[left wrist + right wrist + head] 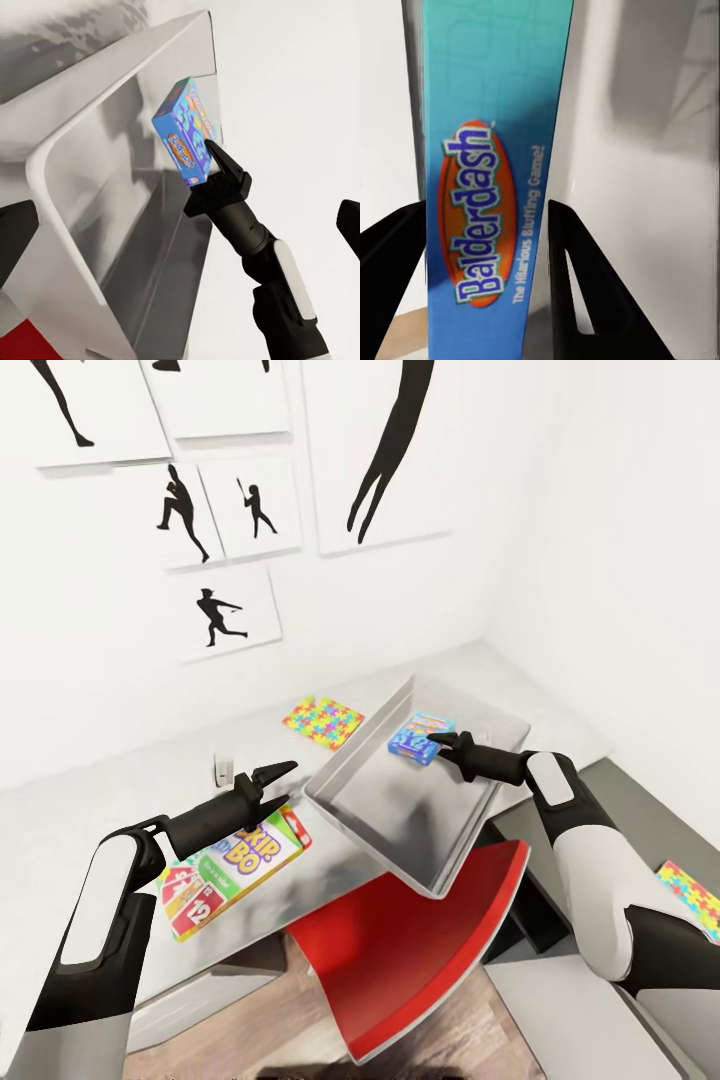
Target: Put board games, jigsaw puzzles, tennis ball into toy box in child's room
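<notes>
Two flat multicolour jigsaw sheets lie on the pale grey mottled bench [120,800]: one jigsaw sheet [322,719] by the far edge, a second jigsaw sheet [692,897] on the lower dark section. Two game boxes show. The right claw [437,741] pinches the small blue Balderdash box [420,736] by its thin edge, above the shallow grey toy box [400,800], long axis along the fingers. The left claw [285,780], jaws parted, hovers empty over the green-yellow-red Skip-Bo box [225,870] at the bench's near edge.

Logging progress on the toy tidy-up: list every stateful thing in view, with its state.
toy box: tilted, overhanging the table edge, no toys on its floor
blue board game: gripped above the toy box
right gripper: shut on it
left gripper: open, empty
Skip-Bo: flat on the table
</notes>
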